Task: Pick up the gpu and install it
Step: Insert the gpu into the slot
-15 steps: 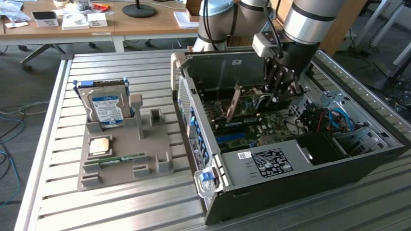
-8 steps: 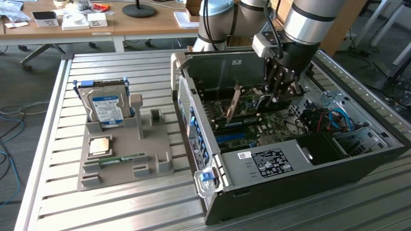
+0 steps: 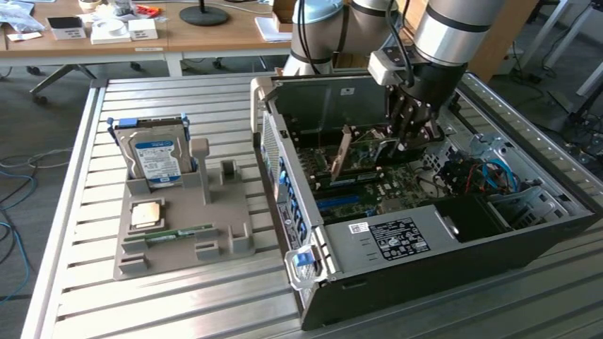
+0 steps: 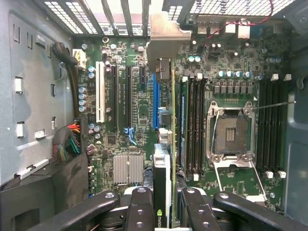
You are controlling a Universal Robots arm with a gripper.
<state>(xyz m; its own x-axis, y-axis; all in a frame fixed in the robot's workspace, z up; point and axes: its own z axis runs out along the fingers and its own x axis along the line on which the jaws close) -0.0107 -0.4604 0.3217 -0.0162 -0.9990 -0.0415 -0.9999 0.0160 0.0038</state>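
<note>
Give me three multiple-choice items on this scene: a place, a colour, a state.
1. Where is the thin dark gpu card with the silvery bracket?
A. on a wooden desk
B. inside the open black computer case
C. on the floor

2. What colours has the label on the boxy silver hard drive in the grey plastic holder?
A. blue and white
B. red and yellow
C. green

3. How is the gripper?
A. open, empty
B. shut on a cable
C. shut on the gpu

Key: 1 B, the gpu stands edge-on over the green motherboard; 2 A, the label faces the exterior view; 3 C, it clamps the gpu's end.
</note>
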